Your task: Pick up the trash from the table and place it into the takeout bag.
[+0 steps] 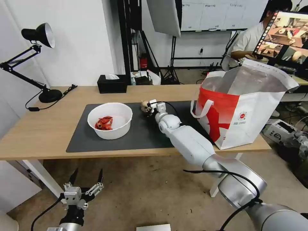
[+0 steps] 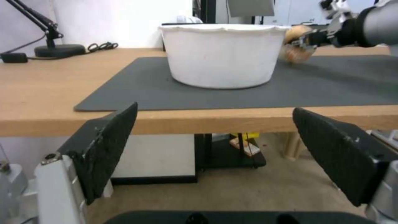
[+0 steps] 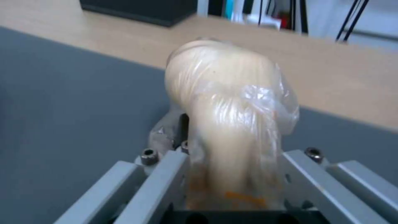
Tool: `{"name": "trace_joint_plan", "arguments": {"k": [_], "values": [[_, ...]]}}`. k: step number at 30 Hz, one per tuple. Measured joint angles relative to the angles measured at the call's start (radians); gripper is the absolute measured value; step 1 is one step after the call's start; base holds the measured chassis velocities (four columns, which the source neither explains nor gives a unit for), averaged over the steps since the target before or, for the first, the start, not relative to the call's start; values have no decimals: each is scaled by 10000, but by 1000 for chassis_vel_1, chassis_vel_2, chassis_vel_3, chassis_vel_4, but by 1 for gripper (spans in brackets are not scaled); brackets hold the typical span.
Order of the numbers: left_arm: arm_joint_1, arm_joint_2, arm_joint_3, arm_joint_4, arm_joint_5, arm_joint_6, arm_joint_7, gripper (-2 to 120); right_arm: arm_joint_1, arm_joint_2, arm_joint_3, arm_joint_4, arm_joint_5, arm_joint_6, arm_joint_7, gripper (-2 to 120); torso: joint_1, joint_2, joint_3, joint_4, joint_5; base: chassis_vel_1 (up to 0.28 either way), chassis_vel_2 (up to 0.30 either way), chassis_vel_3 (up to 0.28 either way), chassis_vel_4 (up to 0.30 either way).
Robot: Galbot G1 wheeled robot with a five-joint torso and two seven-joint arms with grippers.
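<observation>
My right gripper (image 1: 149, 107) is shut on the beige ball in clear wrap (image 1: 145, 106), holding it just above the dark grey mat (image 1: 141, 134) at its back edge. In the right wrist view the squeezed ball (image 3: 232, 115) bulges out between the metal fingers (image 3: 161, 183). The white round bowl (image 1: 110, 120) with red scraps (image 1: 104, 123) sits on the mat's left half. The takeout bag (image 1: 243, 109) stands open at the table's right end. My left gripper (image 1: 86, 181) is held open just in front of the table's front edge, facing the bowl (image 2: 222, 54).
A black tissue box (image 1: 112, 84) stands at the table's back edge, and a black desk lamp (image 1: 35, 57) at the back left corner. Boxes and gear lie on the floor to the right. A person sits behind the bag at a monitor.
</observation>
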Motion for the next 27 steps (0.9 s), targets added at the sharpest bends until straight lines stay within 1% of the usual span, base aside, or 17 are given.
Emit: {"name": "trace_joint_plan", "arguments": {"k": [1, 4, 5, 7, 8, 11, 12, 14, 16, 17, 19, 21, 23, 27], "values": [[0, 0, 0, 0, 0, 0, 0, 100, 0, 0, 0, 0, 0, 0, 0, 8, 0, 0, 0, 0, 0, 0, 0, 0, 0], [47, -21, -35, -50, 0, -4, 0, 100, -557, -722, -144, 1697, -314, 16, 1078, 8, 0, 1, 0, -1, 0, 0, 0, 0, 0], [47, -21, -35, -50, 0, -4, 0, 100, -557, -722, -144, 1697, -314, 16, 1078, 8, 0, 1, 0, -1, 0, 0, 0, 0, 0], [78, -66, -38, -54, 18, -17, 1, 100, -1027, -1185, -170, 2865, -867, 192, 2057, 8, 0, 1, -1, -3, 0, 0, 0, 0, 0], [78, -66, -38, -54, 18, -17, 1, 100, -1027, -1185, -170, 2865, -867, 192, 2057, 8, 0, 1, -1, -3, 0, 0, 0, 0, 0], [81, -93, -34, -99, 38, -32, 3, 100, -1741, -1656, -123, 4403, -1508, 829, 3316, 8, 0, 1, -1, -1, 0, 0, 0, 0, 0], [81, -93, -34, -99, 38, -32, 3, 100, -1741, -1656, -123, 4403, -1508, 829, 3316, 8, 0, 1, -1, -1, 0, 0, 0, 0, 0], [80, -68, -99, -136, 8, -32, 3, 100, -2129, -1825, -35, 5058, -1789, 1197, 3729, 8, 0, 1, -1, -1, 0, 0, 0, 0, 0], [80, -59, -121, -145, -4, -32, 3, 100, -2233, -1859, 8, 5222, -1902, 1289, 3812, 7, -1, 0, 0, -2, 0, 0, 0, 0, 0], [83, -45, -175, -163, -29, -32, 2, 100, -2501, -1929, 151, 5606, -2254, 1536, 3997, 7, 0, 0, -1, -2, 0, 0, 0, 0, 0], [111, -64, -201, -165, -45, -45, 1, 100, -2750, -2016, 339, 6058, -2623, 1739, 4165, 7, 0, 0, 0, -2, 0, 0, 0, 0, 0], [120, -78, -201, -165, -45, -51, 1, 100, -2790, -2043, 389, 6181, -2698, 1764, 4193, 7, -1, 1, 0, -1, 0, 0, 0, 0, 0], [147, -138, -183, -165, -29, -79, 1, 100, -2838, -2197, 599, 6661, -2998, 1849, 4232, 7, -1, 0, -1, -1, 0, 0, 0, 0, 0], [151, -183, -112, -168, 23, -94, 0, 100, -2660, -2340, 804, 6837, -3089, 1974, 4176, 7, 0, 0, -1, -1, 0, 0, 0, 0, 0]]}}
